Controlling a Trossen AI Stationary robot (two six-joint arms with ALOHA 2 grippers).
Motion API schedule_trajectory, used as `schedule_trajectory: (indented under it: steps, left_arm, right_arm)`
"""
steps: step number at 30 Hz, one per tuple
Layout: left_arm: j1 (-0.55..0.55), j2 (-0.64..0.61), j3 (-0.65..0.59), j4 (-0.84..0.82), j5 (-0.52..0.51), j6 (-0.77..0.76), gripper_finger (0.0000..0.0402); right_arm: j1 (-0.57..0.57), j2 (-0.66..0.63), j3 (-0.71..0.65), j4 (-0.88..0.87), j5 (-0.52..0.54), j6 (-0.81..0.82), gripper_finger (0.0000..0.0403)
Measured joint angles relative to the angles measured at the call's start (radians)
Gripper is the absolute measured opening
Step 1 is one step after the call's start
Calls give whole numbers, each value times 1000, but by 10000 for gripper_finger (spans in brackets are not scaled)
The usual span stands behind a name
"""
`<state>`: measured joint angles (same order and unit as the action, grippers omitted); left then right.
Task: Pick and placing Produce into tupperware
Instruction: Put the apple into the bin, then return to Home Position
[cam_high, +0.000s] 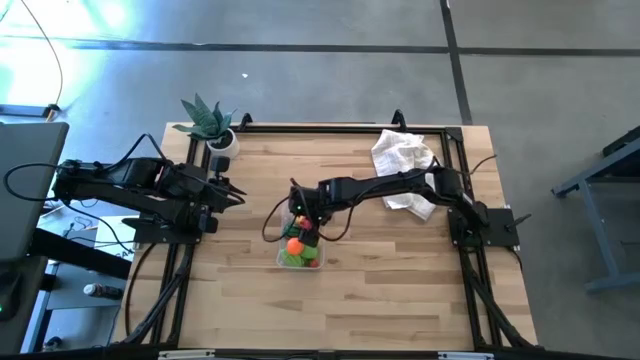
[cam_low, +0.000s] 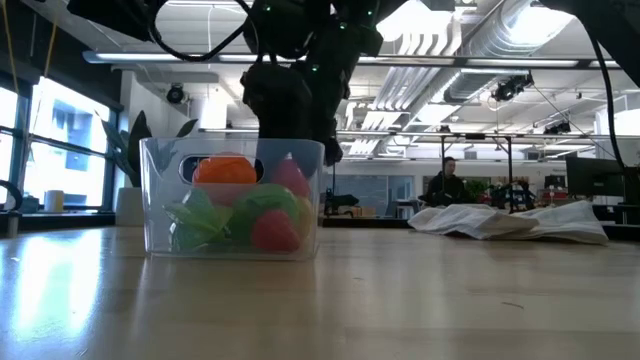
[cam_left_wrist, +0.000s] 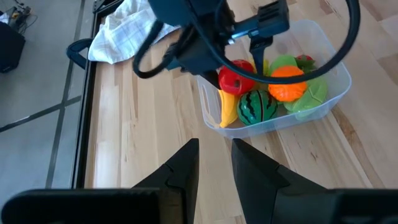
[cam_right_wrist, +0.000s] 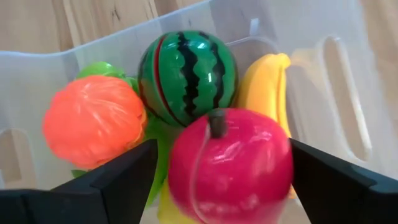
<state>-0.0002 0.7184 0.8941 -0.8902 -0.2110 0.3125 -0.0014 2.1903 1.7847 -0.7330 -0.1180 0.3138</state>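
Observation:
The clear tupperware (cam_high: 283, 262) stands mid-table and holds produce: a striped watermelon (cam_right_wrist: 186, 74), an orange (cam_right_wrist: 93, 121), a yellow banana (cam_right_wrist: 267, 81) and light green pieces (cam_left_wrist: 311, 93). A red apple-like fruit (cam_right_wrist: 230, 165) lies on top of the pile. My right gripper (cam_right_wrist: 224, 149) reaches down into the tub from above, open, with one finger on each side of the red fruit. My left gripper (cam_left_wrist: 214, 152) waits slightly open above the table's left side, pointing toward the tub. My right gripper's fingers (cam_right_wrist: 124, 174) stand wide on either side of the red fruit (cam_right_wrist: 186, 180), coming down at a slant from above. The fruit rests on the banana and the other produce. Whether either finger touches it, I cannot tell.
A potted green plant (cam_high: 210, 125) stands at the far left corner. A crumpled white cloth (cam_high: 405, 165) lies at the far right. A black frame (cam_high: 330, 128) runs round the table's edges. Bare wood lies near the front edge (cam_high: 330, 310).

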Motion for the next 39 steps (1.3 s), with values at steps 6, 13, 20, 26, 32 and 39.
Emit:
schedule_trajectory:
  steps: [6, 13, 20, 26, 32, 39]
  left_arm:
    - [0, 0, 0, 0, 0, 0, 85]
    - [0, 0, 0, 0, 0, 0, 85]
    - [0, 0, 0, 0, 0, 0, 85]
    - [0, 0, 0, 0, 0, 0, 85]
    - [0, 0, 0, 0, 0, 0, 85]
    - [0, 0, 0, 0, 0, 0, 85]
  right_arm:
    - [-6, -52, 0, -26, 14, 0, 333]
    - [-5, -157, 0, -123, 50, -6, 333]
    - [9, -363, 0, -319, 212, -13, 330]
    - [114, -541, 0, -449, 494, -29, 330]
    - [267, -662, -85, -568, 749, 96, 330]
    - [400, -907, -517, -365, 804, 333, 329]
